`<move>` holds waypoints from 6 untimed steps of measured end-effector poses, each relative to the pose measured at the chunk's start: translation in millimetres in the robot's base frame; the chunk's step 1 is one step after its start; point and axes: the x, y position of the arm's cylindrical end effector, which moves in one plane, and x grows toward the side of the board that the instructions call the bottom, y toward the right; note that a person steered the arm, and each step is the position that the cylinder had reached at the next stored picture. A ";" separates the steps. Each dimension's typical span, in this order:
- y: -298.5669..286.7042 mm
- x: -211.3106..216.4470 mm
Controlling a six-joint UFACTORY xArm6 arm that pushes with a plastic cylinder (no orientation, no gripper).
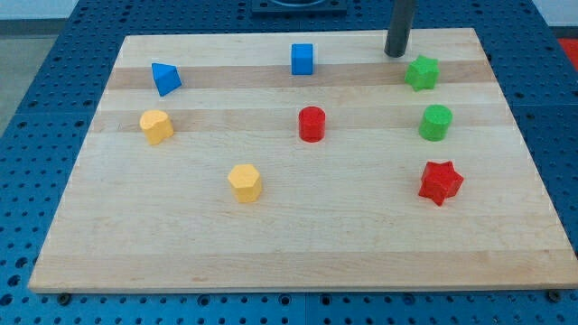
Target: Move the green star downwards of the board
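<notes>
Near the view's top right, just above and slightly left of the green star (422, 73), my tip (395, 54) rests on the wooden board (361, 244); close to the star but apparently not yet touching it, a sliver of bare wood showing between; no fingers to open or close on this rod, so nothing gripped, only a blunt end for pushing. Placed on the star's far side, most likely because a push toward the view's bottom has to start from above it; set a little to the left, so a straight shove could send the star drifting rightward toward the board's edge.

Bright green, small, with short rounded points, lying flat close to the top right corner; directly below it the green cylinder (435, 122), and further down the red star (440, 182), both standing in the likely downward path and liable to be knocked along unless steered around.

Elsewhere, well apart from the action: blue cube (302, 59) at top centre; blue wedge-like block (165, 78) at top left; red cylinder (312, 124) in the middle; two yellow blocks, one at left (155, 125), one lower centre (245, 182).
</notes>
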 end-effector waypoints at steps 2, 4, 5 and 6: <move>44.4 -5.5; 44.4 6.9; 44.4 30.3; 44.4 55.1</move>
